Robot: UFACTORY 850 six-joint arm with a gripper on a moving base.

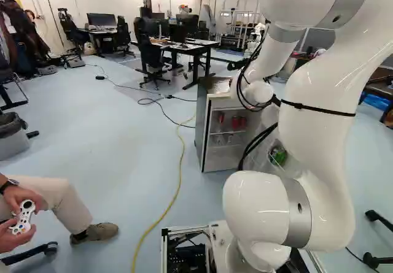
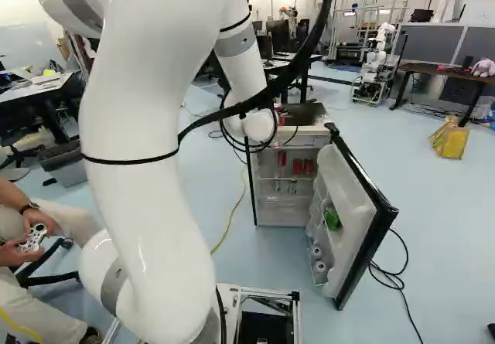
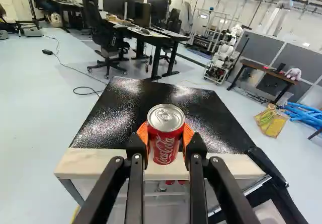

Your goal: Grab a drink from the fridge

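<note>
In the wrist view my gripper [image 3: 166, 138] is shut on a red drink can [image 3: 165, 151], its orange pads against both sides. The can is upright, its silver lid showing, over the front edge of the small fridge's black top [image 3: 146, 98]; I cannot tell its height above it. The base views have the gripper's fingers largely hidden by my wrist. Below, the fridge [image 2: 263, 211] stands open, its door [image 2: 362, 205] swung out to the right in the right base view. More red cans [image 2: 302, 166] stand on an inner shelf, and a green item [image 2: 332, 219] sits in the door.
A seated person with a controller [image 1: 24, 216] is at the left of the left base view. A yellow cable [image 1: 178, 178] runs along the floor left of the fridge. Desks [image 1: 195, 48] and chairs stand behind it. Another robot [image 2: 375, 64] and a yellow bag [image 2: 448, 139] are farther back.
</note>
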